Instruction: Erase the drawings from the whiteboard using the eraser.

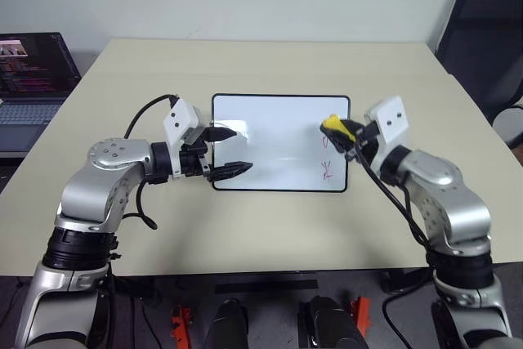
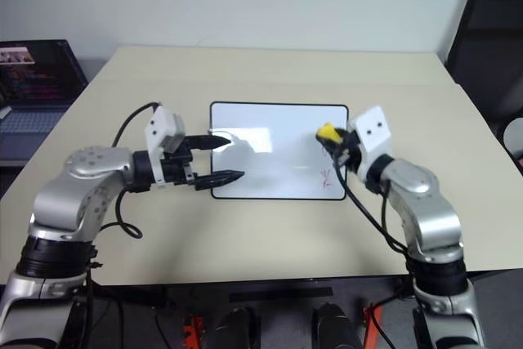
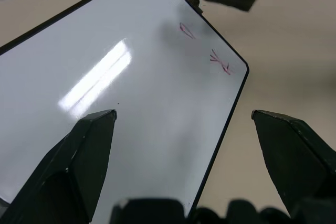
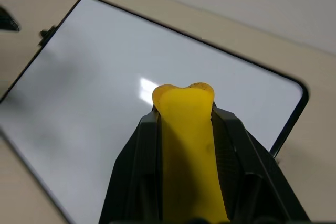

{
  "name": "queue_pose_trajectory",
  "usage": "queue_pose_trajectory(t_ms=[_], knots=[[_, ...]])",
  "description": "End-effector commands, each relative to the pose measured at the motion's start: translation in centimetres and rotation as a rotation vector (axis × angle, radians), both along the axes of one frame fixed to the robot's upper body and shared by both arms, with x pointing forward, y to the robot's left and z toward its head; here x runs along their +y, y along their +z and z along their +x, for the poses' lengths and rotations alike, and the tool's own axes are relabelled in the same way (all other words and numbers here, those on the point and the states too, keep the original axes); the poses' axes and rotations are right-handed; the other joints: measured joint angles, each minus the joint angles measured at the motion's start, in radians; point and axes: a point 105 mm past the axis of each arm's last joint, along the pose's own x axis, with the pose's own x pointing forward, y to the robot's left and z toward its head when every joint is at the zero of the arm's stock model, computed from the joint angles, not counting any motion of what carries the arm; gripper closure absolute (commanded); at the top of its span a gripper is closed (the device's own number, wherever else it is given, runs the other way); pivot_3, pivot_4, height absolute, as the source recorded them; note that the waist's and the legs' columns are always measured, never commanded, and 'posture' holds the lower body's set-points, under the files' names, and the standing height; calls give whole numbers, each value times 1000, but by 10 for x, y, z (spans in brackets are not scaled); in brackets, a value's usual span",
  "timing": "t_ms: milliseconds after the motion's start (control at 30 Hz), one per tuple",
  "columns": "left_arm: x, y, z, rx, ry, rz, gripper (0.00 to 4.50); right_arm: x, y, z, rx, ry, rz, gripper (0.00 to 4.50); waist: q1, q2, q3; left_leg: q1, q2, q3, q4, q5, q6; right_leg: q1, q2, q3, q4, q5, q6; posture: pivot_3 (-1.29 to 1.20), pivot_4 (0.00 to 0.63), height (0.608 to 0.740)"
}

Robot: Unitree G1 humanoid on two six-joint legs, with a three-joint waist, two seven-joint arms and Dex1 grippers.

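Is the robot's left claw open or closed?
Open. The left gripper has its two black fingers spread wide apart over the whiteboard, holding nothing.

The whiteboard (image 1: 278, 145) lies mid-table (image 1: 245, 226), a laptop (image 1: 33, 79) far left.

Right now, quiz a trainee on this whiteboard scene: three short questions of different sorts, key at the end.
1. True or false: the right gripper is shut on the eraser.
2. How many red drawings remain on the whiteboard? A) none B) two C) five
3. Fill in: the left gripper has its fingers ___ at the whiteboard's left edge.

Key: 1 true; 2 B; 3 open.
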Motion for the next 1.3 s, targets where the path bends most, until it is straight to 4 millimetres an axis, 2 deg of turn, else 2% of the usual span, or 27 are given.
queue_pose_trajectory(t_ms=[33, 267, 467, 700, 800, 900, 1067, 1200, 1300], knots=[[-2, 12, -7, -36, 9, -51, 0, -7, 5, -21, -58, 39, -57, 3524, 0, 0, 0, 0, 0, 0, 0, 0, 0, 0, 0, 0, 0, 0, 0, 0, 150, 740], [-7, 7, -11, -21, 24, -69, 0, -16, -8, -21, -143, -8, -134, 3524, -4, 0, 0, 1, 0, 1, 3, 0, 0, 0, 0, 1, 1, -2, -5, 0, 150, 740], [-8, 8, -9, -20, 28, -72, 0, -10, -11, -13, -203, -20, -198, 3524, -3, 0, 0, 1, 0, 1, 3, 0, 0, 1, 0, 1, 1, -2, -5, 0, 150, 740], [-11, 6, -7, -20, 17, -62, 0, 11, -5, 16, -257, -53, -297, 3524, -4, 0, 0, 1, 0, 1, 3, 0, 0, 1, 0, 1, 1, -2, -5, 0, 150, 740], [-12, 6, -7, -21, 11, -57, 0, 14, 0, 34, -282, -90, -338, 3524, -3, 0, 0, 1, 0, 1, 3, 0, 0, 1, 0, 1, 1, -2, -5, 0, 150, 740], [-13, 5, -7, -21, 8, -56, 0, 14, -3, 44, -277, -109, -372, 3524, -2, 0, 0, 1, 0, 1, 3, 0, 0, 0, 0, 1, 1, -2, -5, 0, 150, 740], [-12, 4, -9, -21, 12, -51, 0, 8, -32, 42, -150, -70, -476, 3524, 0, 0, 0, 1, 0, 1, 2, 0, 0, 0, 0, 1, 0, 0, 0, 0, 150, 740], [-12, 5, -8, -28, 16, -51, 0, 9, -38, 38, -120, -30, -501, 3524, 0, -1, 0, 1, 0, 1, 3, 0, 0, 1, 0, 1, 1, 0, -2, 0, 150, 740], [-11, 5, -8, -30, 17, -50, 0, 9, -33, 41, -148, -46, -506, 3524, -1, -1, 0, 2, 0, 1, 5, 0, 0, 2, 0, 1, 1, -1, -5, 0, 150, 740]])
